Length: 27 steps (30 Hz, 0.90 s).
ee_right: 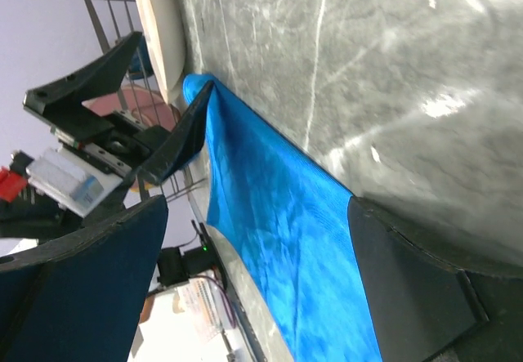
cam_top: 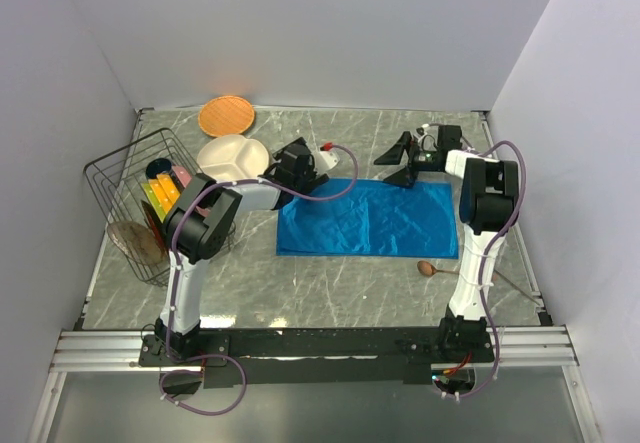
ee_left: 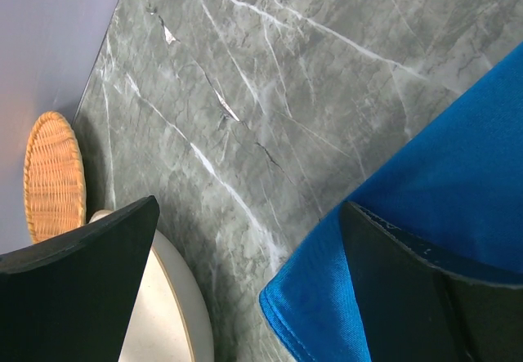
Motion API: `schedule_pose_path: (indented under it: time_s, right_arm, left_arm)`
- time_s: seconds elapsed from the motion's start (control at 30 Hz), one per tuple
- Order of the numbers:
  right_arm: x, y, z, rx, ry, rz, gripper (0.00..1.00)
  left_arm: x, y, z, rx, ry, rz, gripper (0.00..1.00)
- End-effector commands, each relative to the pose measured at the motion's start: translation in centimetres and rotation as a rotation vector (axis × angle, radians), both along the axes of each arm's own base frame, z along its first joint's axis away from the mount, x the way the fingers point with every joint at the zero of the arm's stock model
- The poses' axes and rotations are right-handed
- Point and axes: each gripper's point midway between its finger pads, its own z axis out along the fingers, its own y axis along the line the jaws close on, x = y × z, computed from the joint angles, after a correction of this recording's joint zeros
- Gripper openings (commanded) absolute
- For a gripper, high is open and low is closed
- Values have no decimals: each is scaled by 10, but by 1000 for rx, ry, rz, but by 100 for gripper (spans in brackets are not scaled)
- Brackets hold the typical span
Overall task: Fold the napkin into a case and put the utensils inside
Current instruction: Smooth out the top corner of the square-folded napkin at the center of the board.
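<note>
The bright blue napkin (cam_top: 368, 218) lies flat on the grey marble table as a wide layered rectangle. My left gripper (cam_top: 318, 183) is open at its far left corner; in the left wrist view (ee_left: 249, 207) that corner (ee_left: 327, 305) lies between the fingers and the right finger (ee_left: 417, 288) sits over the cloth. My right gripper (cam_top: 393, 166) is open just above the napkin's far right edge. In the right wrist view (ee_right: 257, 207) the cloth (ee_right: 278, 239) runs between the fingers. A brown wooden spoon (cam_top: 427, 268) lies on the table just in front of the napkin's near right corner.
A white divided plate (cam_top: 232, 155) sits close left of my left gripper, and an orange wicker plate (cam_top: 225, 115) lies by the back wall. A wire basket (cam_top: 117, 175) with colourful plates stands at the left. Walls close in the left, back and right.
</note>
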Motion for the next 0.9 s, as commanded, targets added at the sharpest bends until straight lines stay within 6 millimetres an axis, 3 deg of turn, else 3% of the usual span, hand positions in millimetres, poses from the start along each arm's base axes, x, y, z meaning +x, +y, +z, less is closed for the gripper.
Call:
schedule_pose_path:
  time_s: [0.0, 0.13, 0.2, 0.33, 0.37, 0.4, 0.43, 0.6, 0.7, 0.73, 0.8, 0.83, 0.87]
  right_arm:
    - [-3, -21, -19, -85, -10, 7, 100]
    - [1, -16, -2, -52, -41, 25, 100]
    - [4, -14, 14, -45, -79, 29, 100]
    - [7, -12, 50, -24, -144, 39, 100]
    - [6, -12, 55, -22, -151, 41, 100]
    - [5, -11, 60, -19, -162, 43, 100]
    - [2, -10, 67, -13, -170, 44, 100]
    - [-9, -6, 81, 21, -168, 63, 100]
    - [-15, -5, 83, 32, -162, 68, 100]
    - [-17, -4, 80, 38, -152, 68, 100]
    - [-19, -2, 78, 56, -130, 67, 100]
    - [-21, -1, 76, 67, -121, 72, 100]
    - [-21, 0, 75, 70, -114, 74, 100]
  left_arm:
    - [0, 13, -18, 5, 42, 40, 99]
    - [7, 12, 0, -63, 32, 75, 99]
    - [16, 2, 37, -169, 4, 99, 99]
    - [17, -10, 90, -301, -28, 74, 99]
    - [16, -13, 116, -352, -63, 56, 99]
    - [10, -21, 124, -427, -49, 31, 99]
    - [6, -25, 146, -495, -58, 11, 99]
    - [-43, -85, 171, -897, 293, -175, 99]
    - [-60, -109, 172, -1099, 476, -187, 79]
    - [-67, -119, 161, -1131, 560, -209, 66]
    - [-76, -128, 150, -1241, 691, -176, 47]
    - [-80, -135, 144, -1272, 739, -215, 25]
    - [-82, -138, 139, -1298, 779, -211, 18]
